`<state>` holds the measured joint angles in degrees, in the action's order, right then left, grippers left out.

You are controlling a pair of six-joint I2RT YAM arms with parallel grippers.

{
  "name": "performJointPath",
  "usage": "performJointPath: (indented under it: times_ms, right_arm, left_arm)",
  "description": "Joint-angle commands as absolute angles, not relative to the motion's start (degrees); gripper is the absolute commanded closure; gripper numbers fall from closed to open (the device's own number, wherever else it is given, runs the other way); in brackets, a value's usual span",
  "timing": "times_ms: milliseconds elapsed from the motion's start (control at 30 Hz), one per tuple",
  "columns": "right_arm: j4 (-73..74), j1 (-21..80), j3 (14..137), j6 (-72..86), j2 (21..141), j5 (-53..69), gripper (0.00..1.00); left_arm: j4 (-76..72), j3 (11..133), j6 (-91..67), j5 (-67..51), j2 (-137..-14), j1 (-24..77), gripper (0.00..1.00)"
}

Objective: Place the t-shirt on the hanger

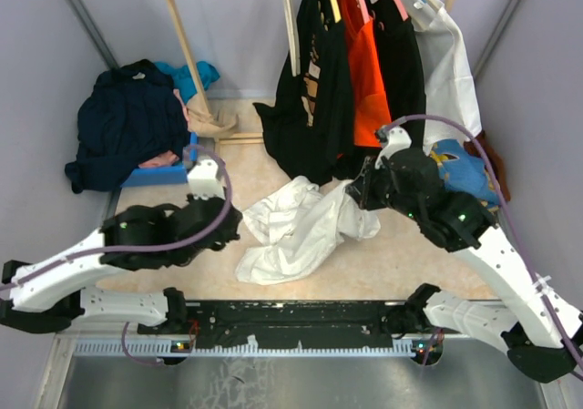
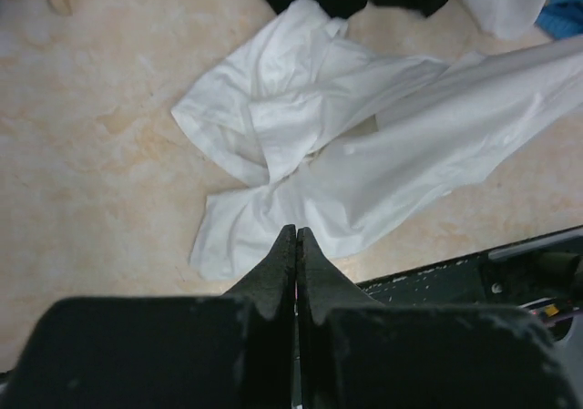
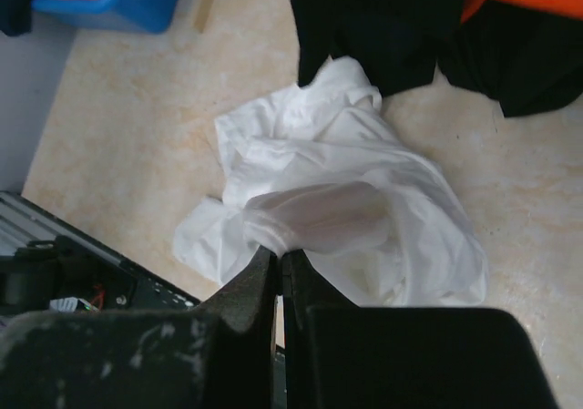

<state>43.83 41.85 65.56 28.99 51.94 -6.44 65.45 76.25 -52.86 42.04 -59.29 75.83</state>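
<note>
The white t-shirt [image 1: 291, 231] lies crumpled on the beige table; no blue print shows on it. My right gripper [image 1: 353, 196] is shut on a fold at its right side and holds that part raised; the pinched fold [image 3: 319, 216] bulges just past the gripper [image 3: 280, 254]. My left gripper [image 1: 235, 227] is shut and empty, beside the shirt's left edge. In the left wrist view the left gripper [image 2: 297, 232] sits over the shirt's near edge [image 2: 273, 236]. I cannot make out the pale task hanger.
Black and orange garments [image 1: 351, 72] and a white garment [image 1: 446, 58] hang on a rack at the back. A dark navy pile [image 1: 127, 122] sits on a blue bin [image 1: 168, 174] at the back left. A blue cloth [image 1: 460, 170] lies behind the right arm.
</note>
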Motion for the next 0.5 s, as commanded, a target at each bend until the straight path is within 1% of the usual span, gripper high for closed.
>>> performJointPath:
  times_ms: [0, 100, 167, 200, 233, 267, 333, 433, 467]
  right_arm:
    - [45.8, 42.1, 77.8, 26.0, 53.1, -7.5, 1.00]
    - [46.3, 42.1, 83.5, 24.9, 54.6, -7.3, 1.00]
    - [46.7, 42.1, 86.3, 24.6, 55.8, -7.2, 1.00]
    - [46.6, 42.1, 86.9, 24.6, 56.4, -7.3, 1.00]
    - [46.3, 42.1, 87.2, 24.6, 56.8, -7.2, 1.00]
    - [45.9, 42.1, 87.4, 24.6, 57.6, -6.9, 1.00]
    - [45.3, 42.1, 87.7, 24.7, 58.8, -6.9, 1.00]
    - [44.9, 42.1, 88.0, 25.2, 61.0, -7.7, 1.00]
    - [44.8, 42.1, 88.2, 25.3, 61.8, -8.0, 1.00]
  left_arm:
    - [75.1, 87.7, -49.0, 50.1, -58.9, 76.0, 1.00]
    - [74.9, 92.4, -45.5, 50.0, -59.5, 76.0, 1.00]
    - [74.0, 91.9, -44.7, 48.3, -60.2, 76.0, 0.99]
    - [72.7, 90.3, -44.2, 46.9, -60.6, 76.0, 0.96]
    - [70.9, 88.2, -43.7, 45.1, -61.1, 76.0, 0.91]
    - [67.8, 85.6, -42.2, 43.2, -61.4, 76.1, 0.82]
    - [60.2, 80.1, -38.8, 38.0, -61.3, 76.1, 0.69]
    - [49.4, 73.7, -36.6, 30.9, -61.1, 76.1, 0.56]
    - [46.8, 72.3, -36.5, 29.1, -61.4, 76.2, 0.54]
